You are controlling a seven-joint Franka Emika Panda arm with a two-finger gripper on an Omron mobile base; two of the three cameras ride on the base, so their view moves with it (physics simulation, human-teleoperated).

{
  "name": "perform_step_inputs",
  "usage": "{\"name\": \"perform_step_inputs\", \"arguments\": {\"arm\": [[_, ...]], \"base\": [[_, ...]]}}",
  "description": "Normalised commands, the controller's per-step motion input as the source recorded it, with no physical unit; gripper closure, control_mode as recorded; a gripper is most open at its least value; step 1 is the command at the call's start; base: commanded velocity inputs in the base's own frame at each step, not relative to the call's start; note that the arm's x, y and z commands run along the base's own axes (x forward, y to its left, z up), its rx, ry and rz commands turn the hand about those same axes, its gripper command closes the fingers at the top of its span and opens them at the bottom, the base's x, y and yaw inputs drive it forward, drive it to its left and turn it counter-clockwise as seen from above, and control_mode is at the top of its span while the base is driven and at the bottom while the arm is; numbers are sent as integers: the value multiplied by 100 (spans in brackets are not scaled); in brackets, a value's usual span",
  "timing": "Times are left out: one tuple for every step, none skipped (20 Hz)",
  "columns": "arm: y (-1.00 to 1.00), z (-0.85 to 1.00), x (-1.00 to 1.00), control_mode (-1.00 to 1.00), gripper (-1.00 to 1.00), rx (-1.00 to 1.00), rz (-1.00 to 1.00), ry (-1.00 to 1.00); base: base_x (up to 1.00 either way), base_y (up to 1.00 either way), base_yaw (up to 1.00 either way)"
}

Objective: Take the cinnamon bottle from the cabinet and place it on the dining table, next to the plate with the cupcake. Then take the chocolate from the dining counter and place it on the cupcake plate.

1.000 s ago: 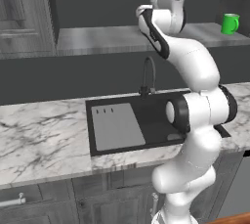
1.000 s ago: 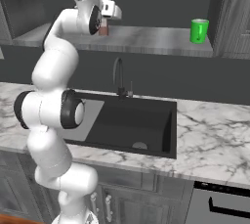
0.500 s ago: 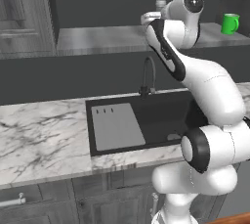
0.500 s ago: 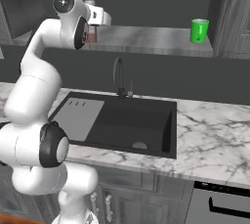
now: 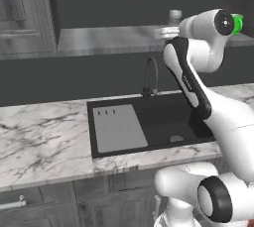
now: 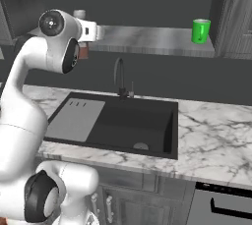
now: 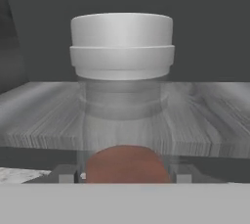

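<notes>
Arm swung (base still) | cinnamon bottle (image 7: 122, 96) upright between gripper (image 7: 126, 175) fingers | pinched

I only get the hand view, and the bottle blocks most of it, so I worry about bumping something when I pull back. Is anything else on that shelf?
Observer: Yes. In the right base view a green mug stands at the far right end of the shelf board, well apart from the cinnamon bottle in the pincer.
Operator: What lies underneath?
Observer: A black sink with a faucet, set in the marble counter below the shelf.
Operator: Is the bottle resting on the shelf?
Observer: It seems not. From the right, its red-brown lower part hangs below the shelf's front edge, near the left end.
</notes>
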Motion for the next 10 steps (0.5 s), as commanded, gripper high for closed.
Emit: {"name": "perform_step_inputs", "arguments": {"arm": [[-7,0,-100,-100,100,0,5,0],[-1,0,-100,-100,100,0,5,0],[0,0,-100,-100,100,0,5,0],[-2,-13,-100,-100,100,0,7,0],[-6,-26,-100,-100,100,0,8,0],[-6,-31,-100,-100,100,0,9,0],[-6,-34,-100,-100,100,0,9,0],[-2,-37,-100,-100,100,0,9,0],[0,-42,-100,-100,100,0,10,0],[0,-46,-100,-100,100,0,10,0]], "base": [[0,0,0],[0,0,0],[0,0,0],[0,0,0],[0,0,0],[0,0,0],[0,0,0],[0,0,0],[0,0,0],[0,0,0]]}}
